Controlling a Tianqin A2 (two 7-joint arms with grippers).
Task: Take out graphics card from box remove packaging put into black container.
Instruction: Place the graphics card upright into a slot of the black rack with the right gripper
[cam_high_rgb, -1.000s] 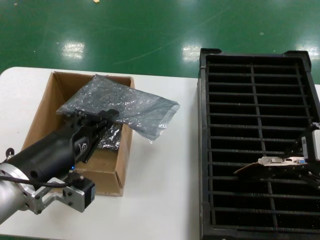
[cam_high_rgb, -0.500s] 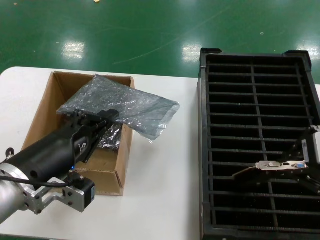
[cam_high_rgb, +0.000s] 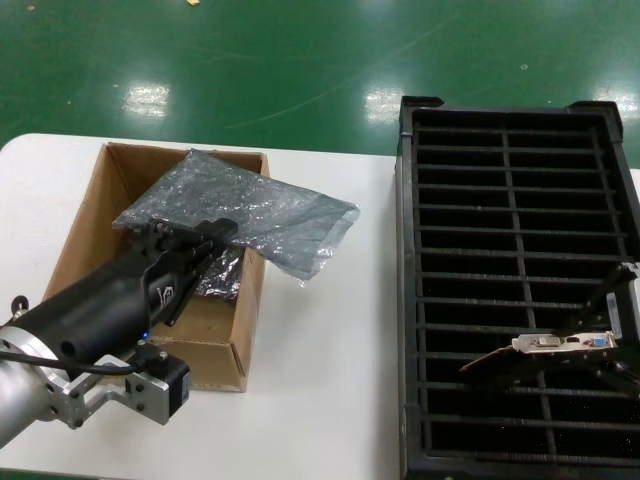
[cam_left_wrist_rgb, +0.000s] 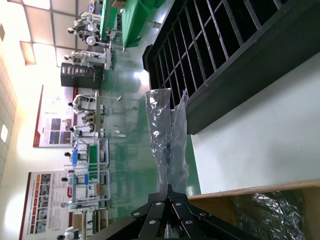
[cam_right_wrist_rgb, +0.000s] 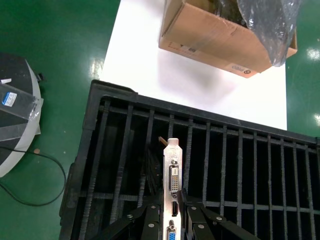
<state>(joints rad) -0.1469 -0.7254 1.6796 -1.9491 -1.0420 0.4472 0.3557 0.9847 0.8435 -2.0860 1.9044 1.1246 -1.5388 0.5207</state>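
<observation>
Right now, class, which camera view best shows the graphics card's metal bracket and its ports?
The right wrist view: the graphics card faces the camera, bracket and ports plain, pinched in the right tool above the black container. The head view shows it small and tilted. The left wrist view misses it.

Bright overhead lamps glare on the green floor (cam_high_rgb: 150, 98); soft shadows.

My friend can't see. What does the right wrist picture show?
The right tool holds the card by its silver bracket over the black tray. Beyond it, a box with a bag sits on a white table.
</observation>
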